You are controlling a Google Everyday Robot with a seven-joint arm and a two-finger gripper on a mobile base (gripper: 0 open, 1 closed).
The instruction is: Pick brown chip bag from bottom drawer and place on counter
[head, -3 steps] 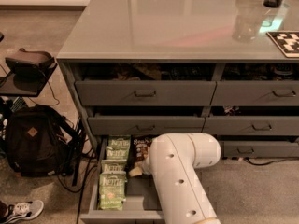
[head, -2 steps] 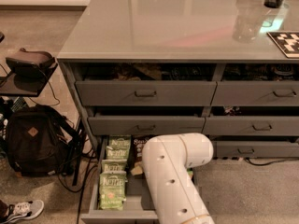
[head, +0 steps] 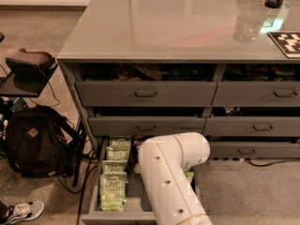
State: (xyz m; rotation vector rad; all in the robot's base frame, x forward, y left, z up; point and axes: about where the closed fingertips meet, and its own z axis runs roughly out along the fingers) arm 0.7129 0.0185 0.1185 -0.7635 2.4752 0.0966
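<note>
Obs: bottom drawer [head: 96, 196] pulled out, lowest tier under the counter [head: 154, 22]. White arm [head: 173, 177] reaches down over the drawer's middle and right, covering most of the inside.

Tool: hidden behind the arm, by its line somewhere inside the bottom drawer. It is about half open and closing; cannot tell whether it has anything.

Contents seen: a column of pale green bags [head: 114, 175] along the drawer's left side, front to back. Just inside of them, toward the drawer's back, a dark sliver with a tan patch at the arm's edge, probably the brown chip bag [head: 136, 157]; too little shows to be sure. A green scrap [head: 189, 175] peeks out on the drawer's right side.

Handling (judgement): small snack bag, so very light, soft, air-filled, with slick film and brittle contents. A hard squeeze would crush the chips; a shallow pinch could slip off.
- Best hold: across the crimped top seam or a pinched fold of the upper body, moderate force.
- Neighbouring green bags lie close, so there is a risk of catching one along with it.

Status: bag not on counter; the lift out of the drawer remains to be done.
</note>
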